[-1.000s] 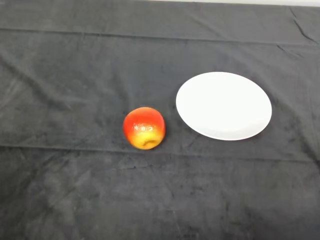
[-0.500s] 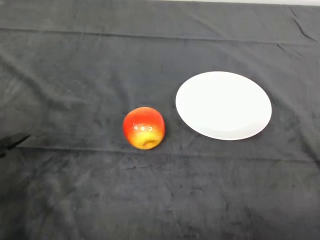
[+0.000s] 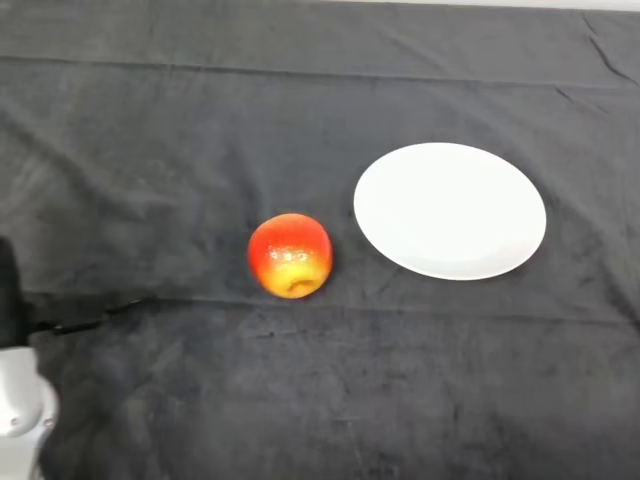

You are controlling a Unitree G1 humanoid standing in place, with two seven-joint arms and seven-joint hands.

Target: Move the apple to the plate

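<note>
A red and yellow apple point(image 3: 290, 255) sits on the dark cloth near the middle of the head view. Just to its right, a short gap away, lies a white plate point(image 3: 450, 210) with nothing on it. My left hand point(image 3: 8, 290) shows only as a black sliver at the left edge, above the silver-grey forearm point(image 3: 20, 405) in the lower-left corner. The hand is far to the left of the apple and touches nothing I can see.
The dark cloth point(image 3: 320, 400) covers the whole table, with creases running across it behind and in front of the apple. A pale strip of the far edge point(image 3: 480, 4) shows at the top.
My left arm has come in from the lower left; a second ago no part of it showed. The apple and the plate have stayed put.
</note>
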